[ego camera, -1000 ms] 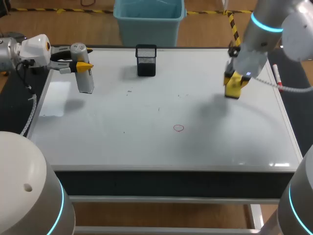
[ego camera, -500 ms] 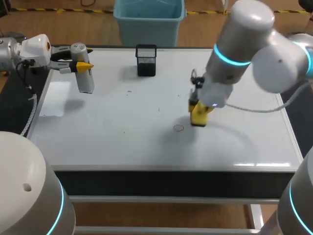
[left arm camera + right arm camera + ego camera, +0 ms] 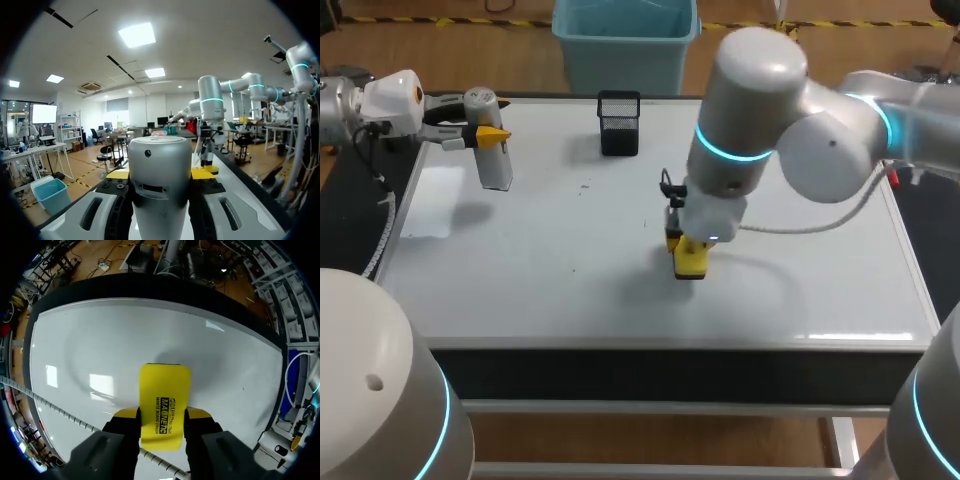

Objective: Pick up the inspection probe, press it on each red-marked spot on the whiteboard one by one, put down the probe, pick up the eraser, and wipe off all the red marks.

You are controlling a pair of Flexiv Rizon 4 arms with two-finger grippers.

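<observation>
At the whiteboard's [image 3: 570,220] left edge, the left gripper [image 3: 488,132] clasps the upright silver-grey inspection probe [image 3: 497,168], while at centre front the right gripper [image 3: 162,416] clamps the flat yellow, black-lettered eraser [image 3: 165,387] a little above the white surface.

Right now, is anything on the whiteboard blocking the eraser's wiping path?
Nothing visible does. The eraser, clamped in the right jaws, hovers a little above bare whiteboard. The mesh cup stands off at the far edge, and the probe is held in the left jaws at the left edge.
</observation>
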